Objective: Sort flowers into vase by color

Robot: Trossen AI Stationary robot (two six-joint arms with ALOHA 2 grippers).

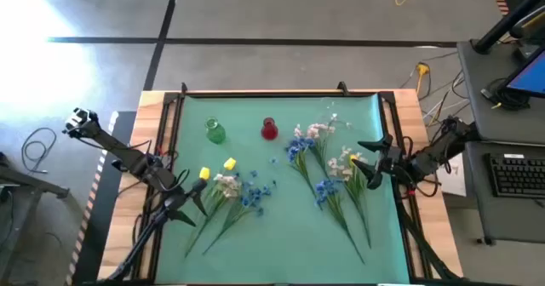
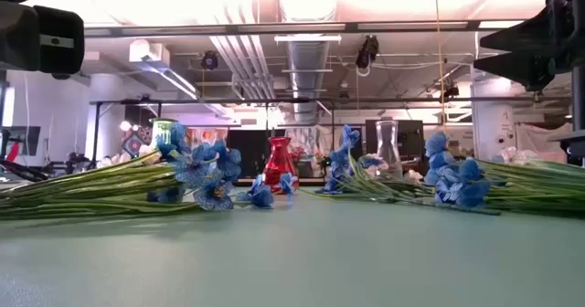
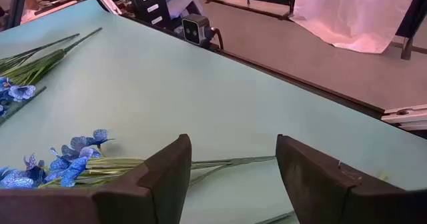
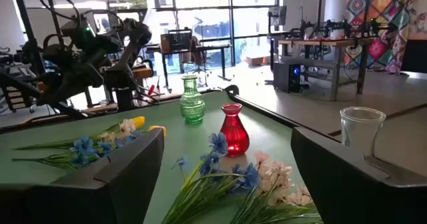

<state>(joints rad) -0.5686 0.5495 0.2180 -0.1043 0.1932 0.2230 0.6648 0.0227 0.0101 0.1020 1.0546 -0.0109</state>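
On the green mat (image 1: 281, 235) the flowers lie in two loose heaps: one at my left gripper (image 1: 194, 199), the other at three o'clock by my right gripper (image 1: 364, 160). Both my grippers stand open and empty. The green vase (image 1: 215, 132) and red vase (image 1: 269, 130) wait at twelve o'clock, with a clear glass vase (image 4: 361, 133) beyond. These blue blossoms (image 3: 70, 159) look light and floppy; I'd pinch a stiff green stem mid-length. Tangled stems hide which belongs to which bloom.
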